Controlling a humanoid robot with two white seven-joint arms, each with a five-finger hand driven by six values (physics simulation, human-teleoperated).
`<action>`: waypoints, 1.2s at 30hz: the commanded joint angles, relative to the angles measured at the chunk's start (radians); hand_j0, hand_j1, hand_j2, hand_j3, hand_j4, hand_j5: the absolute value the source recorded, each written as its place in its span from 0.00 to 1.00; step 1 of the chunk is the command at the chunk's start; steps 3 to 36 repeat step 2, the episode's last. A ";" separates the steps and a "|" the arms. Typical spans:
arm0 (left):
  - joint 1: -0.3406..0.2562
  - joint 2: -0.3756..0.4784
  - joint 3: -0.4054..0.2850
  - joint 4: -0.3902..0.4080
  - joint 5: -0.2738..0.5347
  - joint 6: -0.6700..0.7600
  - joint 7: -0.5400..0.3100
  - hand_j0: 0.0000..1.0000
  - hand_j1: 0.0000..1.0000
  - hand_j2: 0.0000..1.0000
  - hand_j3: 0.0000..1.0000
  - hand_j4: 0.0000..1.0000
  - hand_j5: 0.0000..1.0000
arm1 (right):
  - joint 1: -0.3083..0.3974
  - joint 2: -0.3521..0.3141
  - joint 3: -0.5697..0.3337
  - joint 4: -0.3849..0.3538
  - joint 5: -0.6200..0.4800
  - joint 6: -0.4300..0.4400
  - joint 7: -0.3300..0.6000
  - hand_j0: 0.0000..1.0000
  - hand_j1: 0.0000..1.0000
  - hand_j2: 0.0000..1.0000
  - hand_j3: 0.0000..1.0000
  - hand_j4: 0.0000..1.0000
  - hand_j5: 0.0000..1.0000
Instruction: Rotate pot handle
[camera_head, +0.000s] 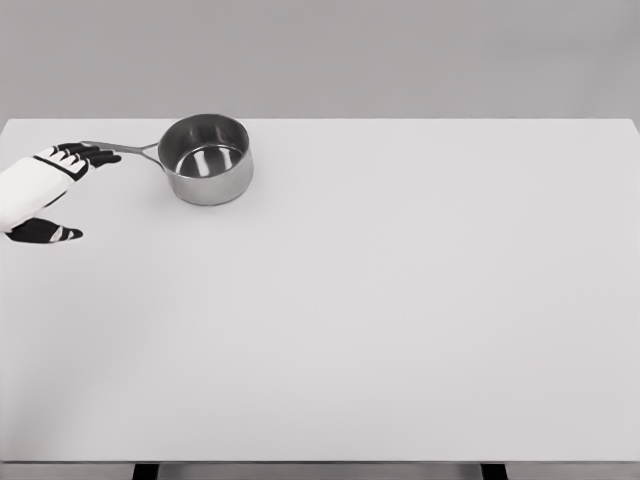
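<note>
One steel pot (207, 160) sits on the white table (400, 300) at about ten o'clock, handle (125, 148) pointing to nine. One hand, the left (50, 185), fingers (92, 154) spread over the handle tip, possibly touching, thumb apart below. Wrist cut off at left edge. Nothing blocks the pot.

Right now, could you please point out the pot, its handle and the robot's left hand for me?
pot (207, 180), head view, on its front outer wall.
handle (133, 149), head view, on the bare shaft between hand and pot.
left hand (45, 180), head view, on the white back of the hand.
</note>
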 joint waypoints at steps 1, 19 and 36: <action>0.000 0.000 -0.002 -0.002 0.018 0.002 -0.001 1.00 1.00 1.00 1.00 1.00 1.00 | 0.000 0.000 0.000 0.000 0.000 0.000 0.001 1.00 1.00 1.00 1.00 1.00 1.00; -0.002 0.000 -0.002 -0.002 0.017 0.002 -0.001 1.00 1.00 1.00 1.00 1.00 1.00 | 0.000 0.000 0.000 0.000 0.000 0.000 0.001 1.00 1.00 1.00 1.00 1.00 1.00; -0.002 0.000 -0.002 -0.002 0.017 0.002 -0.001 1.00 1.00 1.00 1.00 1.00 1.00 | 0.000 0.000 0.000 0.000 0.000 0.000 0.001 1.00 1.00 1.00 1.00 1.00 1.00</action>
